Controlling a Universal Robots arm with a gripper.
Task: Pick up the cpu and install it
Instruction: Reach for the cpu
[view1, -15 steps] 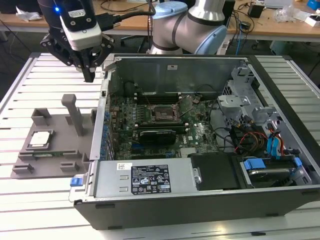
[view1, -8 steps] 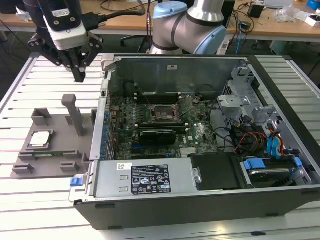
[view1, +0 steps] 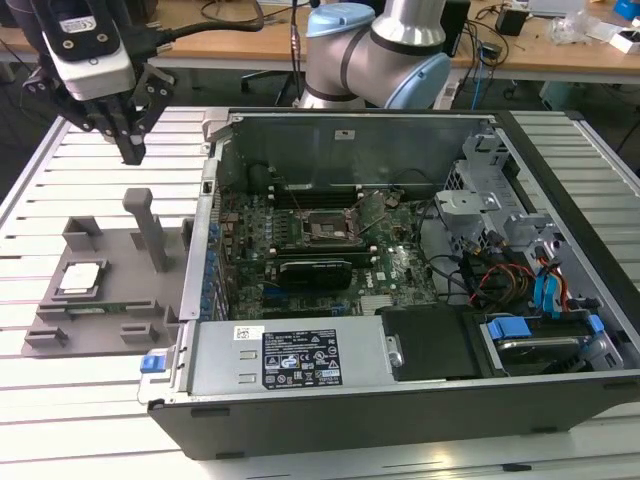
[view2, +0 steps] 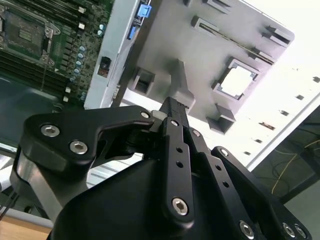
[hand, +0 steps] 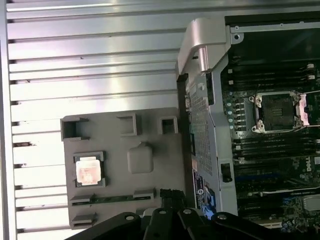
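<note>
The cpu (view1: 80, 278) is a small silver-topped square lying flat in a recess of the grey fixture plate (view1: 120, 320), at the exterior view's left. It also shows as the cpu (hand: 87, 170) in the first wrist view and the cpu (view2: 238, 80) in the second wrist view. My gripper (view1: 132, 152) hangs well above the plate's far edge, apart from the cpu, its black fingers (view2: 172, 115) shut with nothing between them. The black socket frame (view1: 325, 230) sits bare on the motherboard inside the open case; the socket (hand: 277, 112) is in the first wrist view too.
A tall grey post (view1: 150, 230) rises from the fixture plate beside the case wall (view1: 200, 270). The open computer case holds cables, a drive cage (view1: 500, 200) and a labelled power supply (view1: 300, 355). A slatted metal table (view1: 60, 400) lies underneath.
</note>
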